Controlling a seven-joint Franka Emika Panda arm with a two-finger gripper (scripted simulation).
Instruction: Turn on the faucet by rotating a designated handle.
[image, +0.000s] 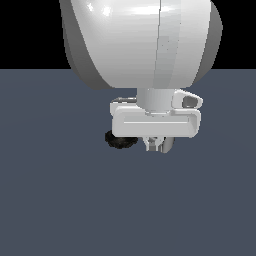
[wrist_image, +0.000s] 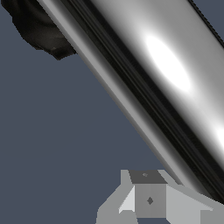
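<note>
The faucet's black ribbed base (image: 119, 140) sits on the dark floor, at the exterior view's left of my hand. My gripper (image: 155, 145) hangs just beside it, its two fingers close together with nothing between them. A grey bit of the handle (image: 169, 145) peeps out right against the fingers, on the exterior view's right. In the wrist view the chrome handle (wrist_image: 166, 74) fills the picture as a wide diagonal bar, the black base (wrist_image: 39, 30) lies at its far end, and one fingertip (wrist_image: 148, 201) stands close beside the bar.
The arm's large white link (image: 140, 45) fills the upper exterior view and hides most of the faucet. Flat dark blue-grey floor (image: 60, 200) lies all around.
</note>
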